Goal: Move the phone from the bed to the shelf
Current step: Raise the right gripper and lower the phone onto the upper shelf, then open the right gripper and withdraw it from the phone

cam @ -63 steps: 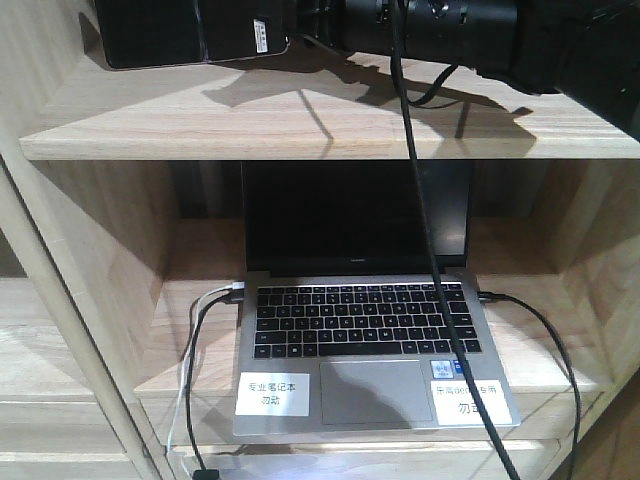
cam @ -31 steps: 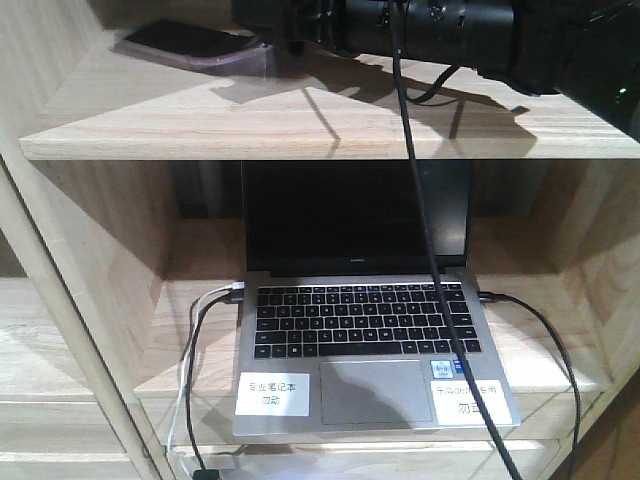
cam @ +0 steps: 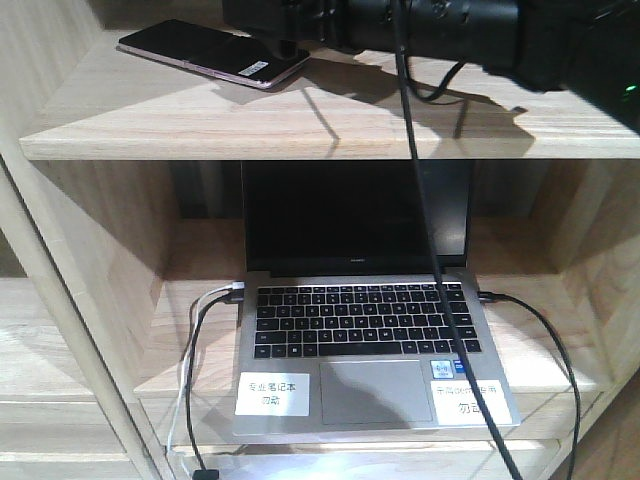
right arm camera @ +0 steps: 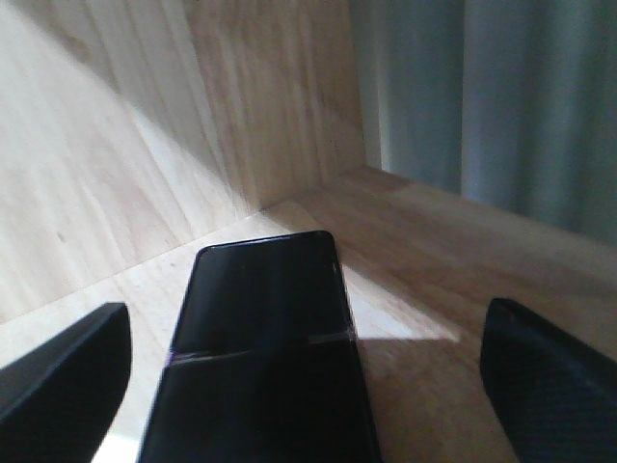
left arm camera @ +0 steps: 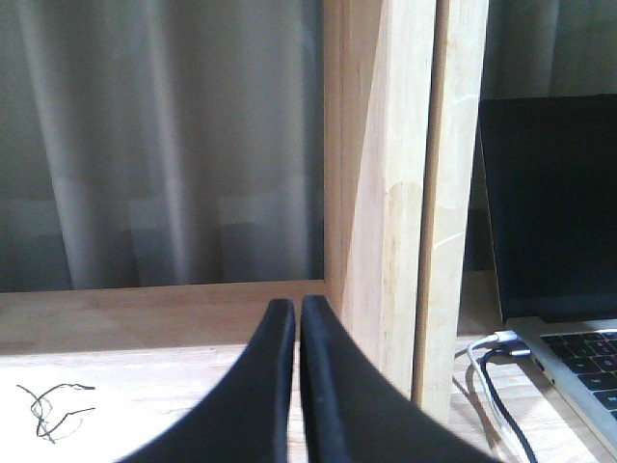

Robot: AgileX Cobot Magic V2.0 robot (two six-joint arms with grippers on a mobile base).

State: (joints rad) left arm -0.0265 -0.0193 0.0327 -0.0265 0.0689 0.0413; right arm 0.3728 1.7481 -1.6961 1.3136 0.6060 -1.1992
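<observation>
One flat glossy black phone [cam: 213,53] lies on the thick pale wooden shelf [cam: 330,120], between the released right claw's [right arm camera: 308,386] spread fingers. It should withdraw straight back, without brushing it. The left claw [left arm camera: 297,328] is clenched.

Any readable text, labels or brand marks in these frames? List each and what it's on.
"专业笔记本 勿动": white sticker on the laptop palm rest, left side.
Right palm-rest sticker: partly behind a black cable, only "勿动" legible.
Blue chip badge: too small to read.
Mark below the laptop screen: too small.
White sticker on the phone: blurred, unreadable.
Wrist views: no text.
</observation>
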